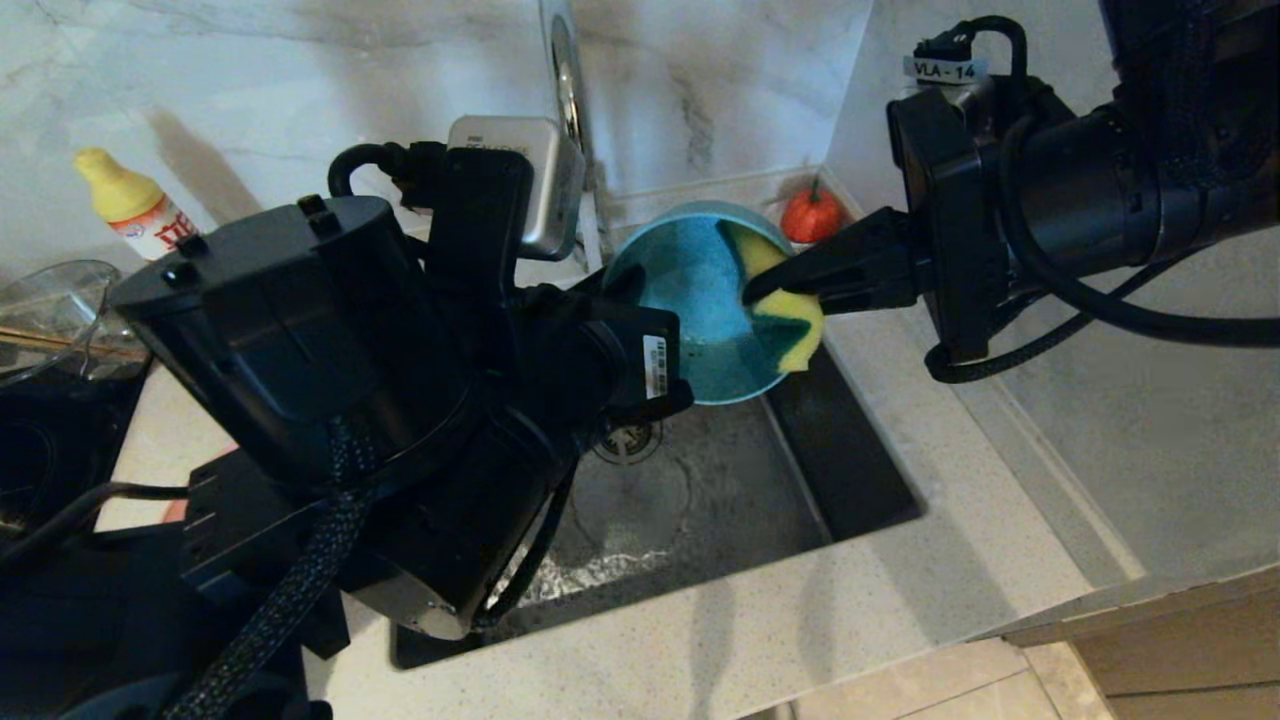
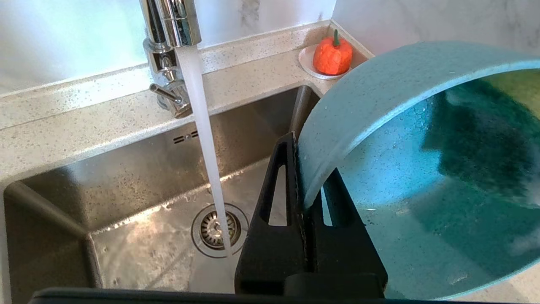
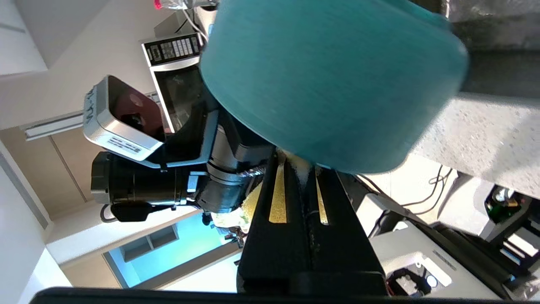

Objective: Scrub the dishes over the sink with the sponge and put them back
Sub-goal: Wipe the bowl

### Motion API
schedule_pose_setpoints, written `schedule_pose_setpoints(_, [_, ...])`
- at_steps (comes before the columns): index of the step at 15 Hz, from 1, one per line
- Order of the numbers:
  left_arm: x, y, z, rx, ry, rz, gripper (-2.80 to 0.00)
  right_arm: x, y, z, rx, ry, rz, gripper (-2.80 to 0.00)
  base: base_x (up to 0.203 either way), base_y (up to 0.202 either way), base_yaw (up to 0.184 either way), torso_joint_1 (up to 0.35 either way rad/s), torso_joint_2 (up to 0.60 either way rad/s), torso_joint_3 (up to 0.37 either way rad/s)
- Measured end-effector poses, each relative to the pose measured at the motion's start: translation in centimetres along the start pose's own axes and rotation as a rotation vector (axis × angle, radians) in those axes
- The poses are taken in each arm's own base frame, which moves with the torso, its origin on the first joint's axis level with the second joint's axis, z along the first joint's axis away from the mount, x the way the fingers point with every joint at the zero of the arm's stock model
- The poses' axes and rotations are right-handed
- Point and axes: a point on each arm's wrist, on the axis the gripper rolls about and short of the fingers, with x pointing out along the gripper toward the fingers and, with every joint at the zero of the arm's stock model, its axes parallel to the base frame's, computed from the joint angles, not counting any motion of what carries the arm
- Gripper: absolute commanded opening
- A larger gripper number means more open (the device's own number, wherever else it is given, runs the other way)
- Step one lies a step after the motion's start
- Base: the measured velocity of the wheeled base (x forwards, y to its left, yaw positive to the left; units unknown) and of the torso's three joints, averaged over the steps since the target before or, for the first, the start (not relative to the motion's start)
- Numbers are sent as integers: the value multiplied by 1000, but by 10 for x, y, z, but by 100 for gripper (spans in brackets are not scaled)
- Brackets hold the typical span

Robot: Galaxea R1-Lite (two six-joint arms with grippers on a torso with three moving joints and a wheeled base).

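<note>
- Holding the teal-blue bowl (image 1: 700, 310) by its rim, my left gripper (image 2: 310, 185) has its jaws clamped tight on the wall, one finger outside and one inside; the bowl is tipped on edge above the sink (image 1: 800, 470), its opening facing my head camera.
- My right gripper (image 1: 775, 290) has its jaws pinched on the yellow sponge (image 1: 785, 300), which is pressed against the bowl's inner face near the rim; the green scouring layer faces the bowl.
- The tap (image 2: 171, 25) is running; the water stream (image 2: 206, 147) falls to the drain strainer (image 2: 219, 230), beside the bowl and not touching it.
- My left arm's bulk covers much of the sink's left half in the head view.
- An orange pumpkin-shaped object (image 2: 333, 57) sits on a small white dish in the counter's back corner, behind the bowl.
- A yellow-capped bottle (image 1: 135, 210) stands against the wall left of the sink; a clear glass bowl (image 1: 55, 315) sits near it.
- The pink plate cannot be identified.
</note>
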Motion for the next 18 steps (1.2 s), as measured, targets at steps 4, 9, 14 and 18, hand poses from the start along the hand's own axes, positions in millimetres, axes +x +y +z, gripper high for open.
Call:
schedule_pose_setpoints(4, [3, 2, 0, -4, -3, 11, -280, -1, -3, -2, 18, -42, -80, -280, 0, 0, 0, 0, 0, 0])
schedule_pose_setpoints(9, [5, 2, 1, -10, -6, 17, -280, 6, 5, -12, -8, -65, -125, -280, 0, 0, 0, 0, 0, 0])
schedule_pose_setpoints(14, [12, 5, 8, -21, -28, 41, -280, 14, 10, -19, -20, -31, -109, -280, 0, 0, 0, 0, 0, 0])
schedule_pose_setpoints(18, [18, 10, 17, -33, -56, 66, -280, 23, 6, -18, -1, -14, -118, -280, 0, 0, 0, 0, 0, 0])
